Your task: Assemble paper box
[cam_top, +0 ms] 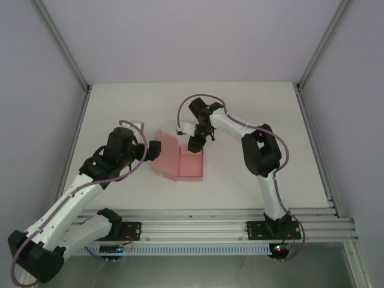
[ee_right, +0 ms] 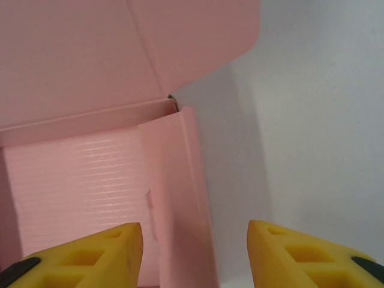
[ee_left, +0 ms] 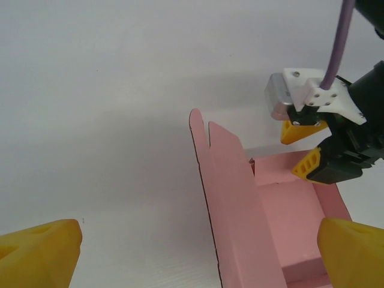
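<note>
From above, the left gripper (cam_top: pixel 157 150) sits at the left edge of the pink paper box (cam_top: pixel 183 163), which lies mid-table (cam_top: pixel 120 108), with the arm reaching forward. The right gripper (cam_top: pixel 197 144) points down at the box's far end, elbow bent.

In the left wrist view, the left gripper (ee_left: pixel 198 243) gapes wide and holds nothing, with a raised flap (ee_left: pixel 231 198) ahead. The right gripper (ee_left: pixel 305 147) hovers at the box's (ee_left: pixel 291 219) far wall.

In the right wrist view, the right gripper (ee_right: pixel 195 234) is parted and empty, straddling the box's (ee_right: pixel 78 171) side wall.
</note>
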{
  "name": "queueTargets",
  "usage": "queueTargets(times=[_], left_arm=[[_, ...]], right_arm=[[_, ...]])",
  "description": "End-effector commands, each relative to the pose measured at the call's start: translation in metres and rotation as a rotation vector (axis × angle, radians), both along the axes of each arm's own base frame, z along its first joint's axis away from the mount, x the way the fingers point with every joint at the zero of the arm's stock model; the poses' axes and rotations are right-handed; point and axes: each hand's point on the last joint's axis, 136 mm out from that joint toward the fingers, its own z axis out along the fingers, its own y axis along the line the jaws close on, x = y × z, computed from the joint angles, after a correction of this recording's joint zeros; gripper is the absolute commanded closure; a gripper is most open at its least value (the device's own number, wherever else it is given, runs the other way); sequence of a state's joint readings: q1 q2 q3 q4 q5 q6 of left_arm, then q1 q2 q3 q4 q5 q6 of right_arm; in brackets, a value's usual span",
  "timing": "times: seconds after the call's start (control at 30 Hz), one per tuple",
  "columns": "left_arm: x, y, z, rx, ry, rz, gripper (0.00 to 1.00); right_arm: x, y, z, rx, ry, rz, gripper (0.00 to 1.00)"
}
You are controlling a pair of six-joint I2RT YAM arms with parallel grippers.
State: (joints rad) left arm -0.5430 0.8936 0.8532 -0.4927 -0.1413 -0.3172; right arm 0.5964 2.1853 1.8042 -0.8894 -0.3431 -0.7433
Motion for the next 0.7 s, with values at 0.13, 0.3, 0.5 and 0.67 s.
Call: queueTargets(times=[0.13,0.3,0.5,0.67], left_arm=[[0.002,-0.003,-0.005,-0.027,0.017,0.003,0.0],[0.004,-0.004,-0.008,-0.021,0.026,0.004,0.0],[0.004,0.005,0.001,-0.037,-0.002,0.057,0.0],[0.01,0.039,0.012,-0.107,-0.033,0.232,0.0]], right_arm=[[-0.003,-0.008,-0.021,-0.078,0.045,0.029,0.57],[0.007,-0.008,-0.032,-0.097,0.018,-0.005,0.88],[0.027,-0.006,-0.024,-0.037,-0.123,-0.138,1.0],[0.04,-0.013,0.064,0.303,-0.218,-0.373,1.0]])
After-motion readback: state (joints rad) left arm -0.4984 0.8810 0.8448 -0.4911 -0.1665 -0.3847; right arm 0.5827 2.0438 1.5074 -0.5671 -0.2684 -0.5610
